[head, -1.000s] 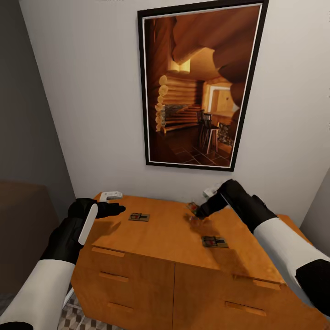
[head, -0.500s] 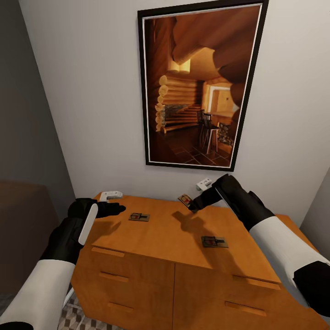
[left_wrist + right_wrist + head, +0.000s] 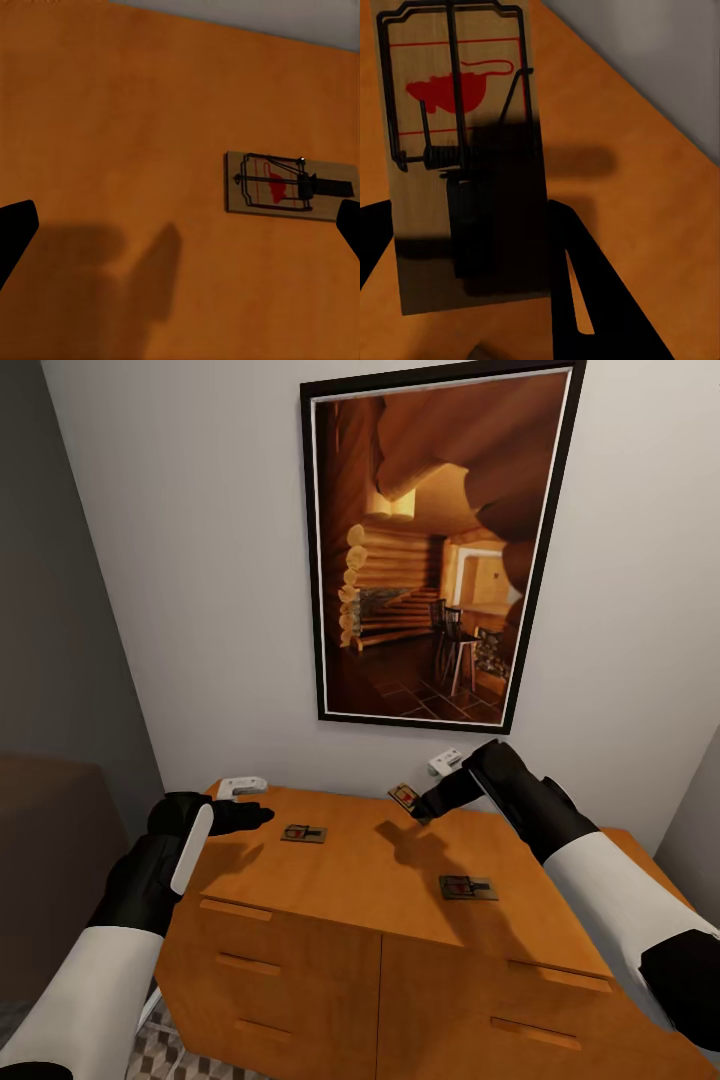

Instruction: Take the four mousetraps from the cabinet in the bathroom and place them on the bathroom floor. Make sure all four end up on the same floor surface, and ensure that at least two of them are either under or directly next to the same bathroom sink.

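The orange-brown cabinet (image 3: 380, 960) stands against the wall below me. Two mousetraps lie flat on its top, one at the left (image 3: 303, 833) and one toward the front right (image 3: 467, 887). A third mousetrap (image 3: 404, 797) hangs tilted above the back of the top with my right gripper (image 3: 420, 807) shut on it; the right wrist view shows this mousetrap (image 3: 457, 150) clamped between the dark fingers (image 3: 577, 285). My left gripper (image 3: 262, 816) hovers open just left of the left-hand mousetrap (image 3: 289, 187), its fingers (image 3: 15, 232) spread wide. A patch of patterned bathroom floor (image 3: 170, 1055) shows beside the cabinet.
A large framed picture (image 3: 430, 550) hangs on the wall right above the cabinet. Two small white pieces are parts of my own wrists, one on each arm. A dark wall closes off the left side.
Over the last second my right gripper lifted its mousetrap off the cabinet top, up and toward the wall. The left arm and the two lying traps stayed put.
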